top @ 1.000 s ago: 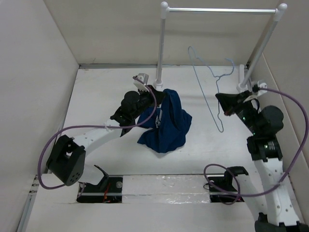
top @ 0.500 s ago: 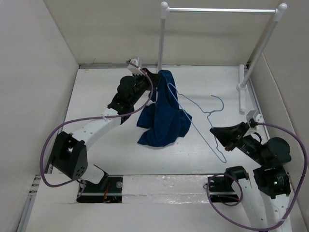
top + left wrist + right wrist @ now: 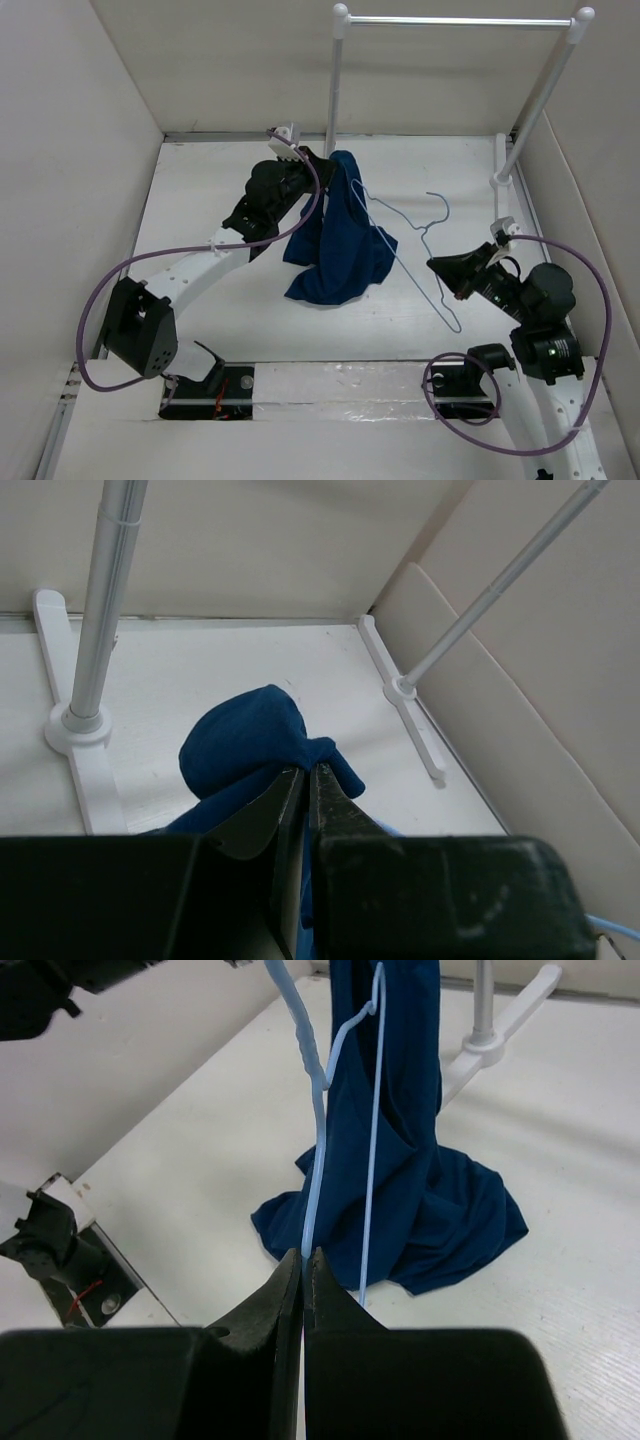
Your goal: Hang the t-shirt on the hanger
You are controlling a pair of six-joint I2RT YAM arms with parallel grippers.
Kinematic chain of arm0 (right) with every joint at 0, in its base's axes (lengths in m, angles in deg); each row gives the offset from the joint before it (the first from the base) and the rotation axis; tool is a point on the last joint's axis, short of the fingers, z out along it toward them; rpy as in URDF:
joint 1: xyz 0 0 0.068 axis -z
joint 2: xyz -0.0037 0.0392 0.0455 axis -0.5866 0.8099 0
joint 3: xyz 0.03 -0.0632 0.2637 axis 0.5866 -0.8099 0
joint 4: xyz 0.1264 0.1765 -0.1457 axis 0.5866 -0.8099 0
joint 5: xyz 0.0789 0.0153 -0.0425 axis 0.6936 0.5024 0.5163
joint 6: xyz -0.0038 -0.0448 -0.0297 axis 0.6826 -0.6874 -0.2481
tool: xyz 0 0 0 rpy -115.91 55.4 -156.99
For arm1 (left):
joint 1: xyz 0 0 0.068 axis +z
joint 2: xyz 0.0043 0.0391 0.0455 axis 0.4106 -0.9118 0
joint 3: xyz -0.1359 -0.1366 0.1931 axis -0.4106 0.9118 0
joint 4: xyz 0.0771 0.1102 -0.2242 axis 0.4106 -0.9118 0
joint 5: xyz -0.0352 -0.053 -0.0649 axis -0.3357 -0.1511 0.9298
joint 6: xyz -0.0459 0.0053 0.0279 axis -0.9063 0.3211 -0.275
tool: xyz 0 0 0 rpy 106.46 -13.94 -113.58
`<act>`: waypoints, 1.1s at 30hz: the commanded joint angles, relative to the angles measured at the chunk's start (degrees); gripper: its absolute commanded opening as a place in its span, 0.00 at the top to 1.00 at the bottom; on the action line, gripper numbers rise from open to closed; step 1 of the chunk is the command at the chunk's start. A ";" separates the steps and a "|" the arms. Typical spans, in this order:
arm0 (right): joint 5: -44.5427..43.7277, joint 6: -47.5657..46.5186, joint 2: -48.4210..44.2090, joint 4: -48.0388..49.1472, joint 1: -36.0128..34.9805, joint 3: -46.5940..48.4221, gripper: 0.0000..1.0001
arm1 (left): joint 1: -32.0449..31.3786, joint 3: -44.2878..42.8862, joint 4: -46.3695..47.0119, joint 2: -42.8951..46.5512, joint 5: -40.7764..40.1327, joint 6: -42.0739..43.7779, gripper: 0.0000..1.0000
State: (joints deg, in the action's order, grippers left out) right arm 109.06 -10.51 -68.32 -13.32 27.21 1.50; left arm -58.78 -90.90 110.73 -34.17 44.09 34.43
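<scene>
My left gripper (image 3: 325,165) is shut on the top of the dark navy t-shirt (image 3: 340,240) and holds it up, so the shirt hangs down with its lower part bunched on the table. In the left wrist view the fabric (image 3: 250,745) bulges past the closed jaws of the left gripper (image 3: 305,772). My right gripper (image 3: 436,267) is shut on the thin pale blue wire hanger (image 3: 405,250), which reaches left to the hanging shirt. In the right wrist view the right gripper (image 3: 303,1255) pinches the hanger wire (image 3: 318,1150), which rises in front of the shirt (image 3: 410,1160).
A white tubular garment rail (image 3: 455,20) stands at the back on two posts, its left post (image 3: 333,90) just behind the shirt and its right foot (image 3: 500,170) at the far right. White walls enclose the table on three sides.
My right arm has brought the hanger from the back right down and left until its far end meets the shirt. My left gripper has lifted the shirt slightly higher and farther back.
</scene>
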 commanded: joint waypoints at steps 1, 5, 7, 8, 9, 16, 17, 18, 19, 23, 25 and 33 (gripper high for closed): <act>1.36 1.32 2.19 6.32 -0.43 -1.63 1.00 | -0.44 0.15 2.71 4.37 -1.62 1.87 1.00; 1.72 1.68 3.43 8.17 -0.43 -1.62 1.00 | -0.44 -0.91 1.83 3.76 -0.75 2.40 1.00; 2.15 1.41 4.30 8.26 -0.43 -1.10 1.00 | -0.44 -0.47 2.79 3.76 0.30 1.88 1.00; 2.59 1.59 4.74 8.61 -0.43 -1.01 1.00 | -0.44 -0.99 2.63 3.58 0.83 1.78 1.00; 3.81 2.37 5.44 9.22 -0.43 -1.01 1.00 | -0.44 -1.34 2.19 3.23 1.01 1.78 1.00; 2.86 0.62 2.64 3.26 -0.96 4.43 1.00 | -0.44 -2.13 0.96 2.53 -0.57 2.84 1.00; 3.29 0.62 2.72 2.55 -0.96 5.14 1.00 | -0.44 -2.40 1.13 2.44 -0.40 2.84 1.00; 3.73 -0.08 2.64 1.68 -0.96 5.66 1.00 | -0.44 -2.49 1.30 2.44 -0.13 2.66 1.00; 3.74 -0.26 2.64 0.36 -0.96 6.19 1.00 | -0.44 -2.66 2.09 2.44 0.30 2.40 1.00; 3.82 1.15 1.76 2.10 -0.96 5.59 1.00 | -0.44 -4.25 1.22 2.17 2.15 2.05 1.00; 3.48 0.45 2.81 2.02 -0.96 5.14 1.00 | -0.44 -3.11 2.70 2.96 3.20 0.91 1.00; 2.60 0.62 6.77 5.97 -0.96 4.97 1.00 | -0.44 0.76 4.56 6.56 8.04 -1.73 1.00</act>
State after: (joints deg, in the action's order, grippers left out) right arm 111.77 -9.70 -61.88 -11.86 26.81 5.70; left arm -59.07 -90.55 109.55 -31.81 48.98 34.39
